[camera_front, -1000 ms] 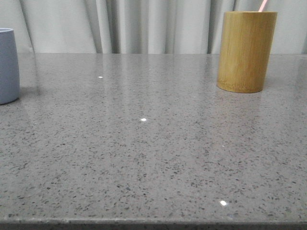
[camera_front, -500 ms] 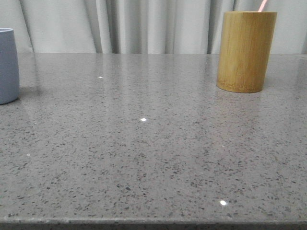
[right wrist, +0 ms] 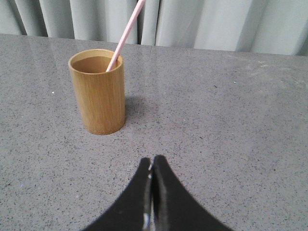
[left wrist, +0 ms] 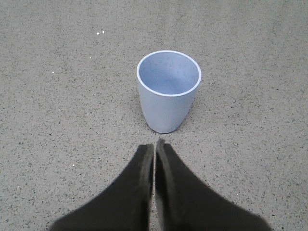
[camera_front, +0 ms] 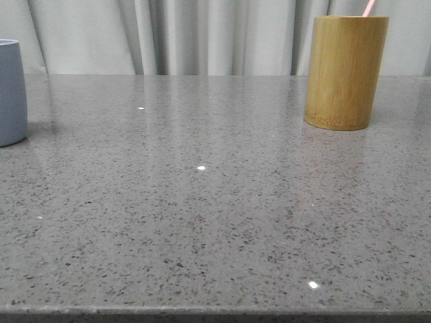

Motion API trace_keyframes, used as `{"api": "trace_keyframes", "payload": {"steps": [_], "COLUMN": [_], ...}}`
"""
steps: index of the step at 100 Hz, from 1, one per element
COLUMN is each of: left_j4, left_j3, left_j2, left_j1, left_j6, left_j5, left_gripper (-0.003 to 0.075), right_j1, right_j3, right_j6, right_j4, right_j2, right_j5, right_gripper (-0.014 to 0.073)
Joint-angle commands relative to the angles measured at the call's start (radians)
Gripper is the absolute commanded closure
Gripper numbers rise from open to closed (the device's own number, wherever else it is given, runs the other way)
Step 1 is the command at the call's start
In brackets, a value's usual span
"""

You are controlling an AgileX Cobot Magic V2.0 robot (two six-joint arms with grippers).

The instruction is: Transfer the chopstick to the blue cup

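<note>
The blue cup (camera_front: pixel 10 92) stands upright at the table's far left edge of the front view; in the left wrist view the blue cup (left wrist: pixel 168 90) is empty. My left gripper (left wrist: pixel 155 144) is shut and empty just short of it. A pale pink chopstick (right wrist: pixel 124 33) leans in the tan bamboo holder (right wrist: pixel 98 91); only its tip (camera_front: pixel 368 7) shows in the front view above the holder (camera_front: pixel 345 70). My right gripper (right wrist: pixel 151 161) is shut and empty, apart from the holder. Neither gripper shows in the front view.
The grey speckled table (camera_front: pixel 202 215) runs to a front edge near the bottom of the front view. Pale curtains (camera_front: pixel 202 33) hang behind the table's far edge.
</note>
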Motion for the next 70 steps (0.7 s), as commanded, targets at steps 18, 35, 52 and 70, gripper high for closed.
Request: {"api": "trace_keyframes", "payload": {"steps": [18, 35, 52, 70], "left_j4": [-0.011, -0.011, -0.014, -0.014], "left_j3": [-0.036, -0.036, -0.036, -0.094], "left_j2": [0.011, 0.011, 0.013, 0.105], "left_j1": [-0.008, -0.008, -0.008, -0.008], "left_j6": [0.021, 0.021, 0.021, 0.021], "left_j5": [-0.062, -0.078, -0.095, -0.059], "left_gripper": [0.0172, 0.0010, 0.0056, 0.0069], "right_j1": [-0.006, -0.006, -0.006, -0.006], "right_j3": [-0.032, -0.032, -0.032, -0.032], "right_j6": [-0.009, -0.009, -0.009, -0.009], "right_j4": [-0.001, -0.001, -0.001, -0.001], "right_j2": [0.019, 0.019, 0.019, 0.019], "right_j5": [-0.117, -0.139, -0.141, -0.145], "right_gripper": [0.0194, 0.0055, 0.0055, 0.0054]}}
